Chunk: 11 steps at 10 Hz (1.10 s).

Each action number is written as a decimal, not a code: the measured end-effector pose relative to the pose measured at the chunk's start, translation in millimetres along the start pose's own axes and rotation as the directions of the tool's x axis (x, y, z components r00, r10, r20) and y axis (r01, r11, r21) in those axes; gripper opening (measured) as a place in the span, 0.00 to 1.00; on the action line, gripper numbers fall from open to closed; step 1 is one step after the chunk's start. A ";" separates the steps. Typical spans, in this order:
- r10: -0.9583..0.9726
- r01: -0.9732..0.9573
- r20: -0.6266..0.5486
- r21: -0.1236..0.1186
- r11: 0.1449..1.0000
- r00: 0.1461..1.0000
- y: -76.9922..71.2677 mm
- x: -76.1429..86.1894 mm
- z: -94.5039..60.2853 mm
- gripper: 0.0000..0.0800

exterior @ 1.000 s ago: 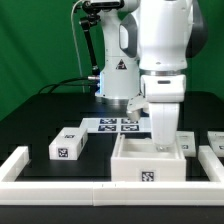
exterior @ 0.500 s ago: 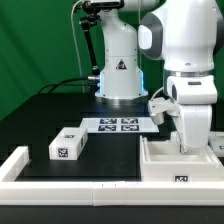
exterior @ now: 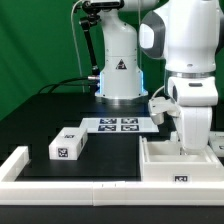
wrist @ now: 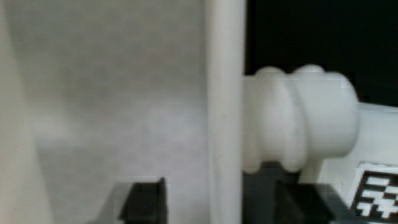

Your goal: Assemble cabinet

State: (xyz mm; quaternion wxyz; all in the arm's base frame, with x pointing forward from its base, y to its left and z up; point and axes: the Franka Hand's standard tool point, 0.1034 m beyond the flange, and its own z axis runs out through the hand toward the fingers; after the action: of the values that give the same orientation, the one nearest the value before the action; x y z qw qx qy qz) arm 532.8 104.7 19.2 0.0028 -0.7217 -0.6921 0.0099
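Since a second ago the arm (exterior: 190, 50) and the cabinet shell (exterior: 165, 170) have slid toward the exterior view's right over the matte black surface (exterior: 110, 158), green curtain (exterior: 30, 50) behind. The jaws straddle the shell's thin smooth white wall (wrist: 224, 100); whether clamped, I cannot tell.

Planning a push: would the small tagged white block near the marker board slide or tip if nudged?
The small white block lies low and wide on the black table, so it would probably slide rather than tip or roll. Its flat faces and crisp edges suggest a rigid part. Its matte finish is probably not slippery.
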 end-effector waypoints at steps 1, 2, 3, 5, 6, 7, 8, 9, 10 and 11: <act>0.000 0.000 -0.001 -0.003 1.000 1.000 0.5 -0.1 -0.9 0.55; 0.002 -0.002 -0.003 -0.013 1.000 1.000 1.4 -0.8 -4.5 0.55; 0.005 -0.005 -0.002 -0.018 1.000 1.000 0.9 -2.3 -9.2 0.84; 0.015 -0.015 -0.001 -0.031 0.999 1.000 -6.7 -6.0 -21.6 0.98; 0.045 -0.045 -0.002 -0.039 0.998 0.999 -14.2 -4.9 -31.5 0.98; 0.066 -0.067 -0.002 -0.047 0.997 0.998 -25.6 -2.4 -42.7 1.00; 0.110 -0.110 -0.013 -0.061 0.992 0.994 -38.6 4.6 -49.0 1.00; 0.132 -0.133 -0.027 -0.070 0.989 0.991 -50.1 14.3 -49.5 1.00; 0.180 -0.184 -0.047 -0.075 0.980 0.982 -59.6 28.1 -47.5 1.00; 0.210 -0.215 -0.064 -0.078 0.974 0.976 -66.9 42.6 -45.3 1.00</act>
State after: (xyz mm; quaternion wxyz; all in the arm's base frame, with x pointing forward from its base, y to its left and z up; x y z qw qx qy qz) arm 468.6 150.5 65.3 -0.0095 -0.7911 -0.6104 -0.0390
